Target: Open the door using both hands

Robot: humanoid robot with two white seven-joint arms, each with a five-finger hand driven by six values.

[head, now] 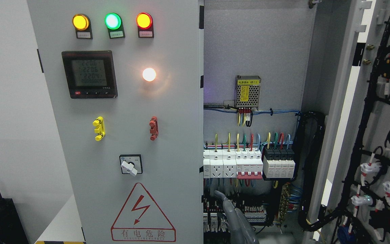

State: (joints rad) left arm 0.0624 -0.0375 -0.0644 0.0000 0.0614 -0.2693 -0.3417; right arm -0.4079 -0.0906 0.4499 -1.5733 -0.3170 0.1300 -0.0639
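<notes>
Grey and slender, one robot hand (230, 210) rises from the bottom edge just right of the middle, a finger pointing up in front of the lower terminals; whether its fingers are spread or curled cannot be told, but it belongs to the right arm. Largest is the left door (120, 135), shut, filling the middle left. Next, the right door (371, 118) stands swung wide at the far right — cable looms run down its inner face. Between them the open cabinet interior (259, 51) shows a row of breakers (249, 164) and, above, a small power supply (248, 91). On the shut door sit a meter (89, 74), three indicator lamps (112, 21) and a rotary switch (130, 165).
</notes>
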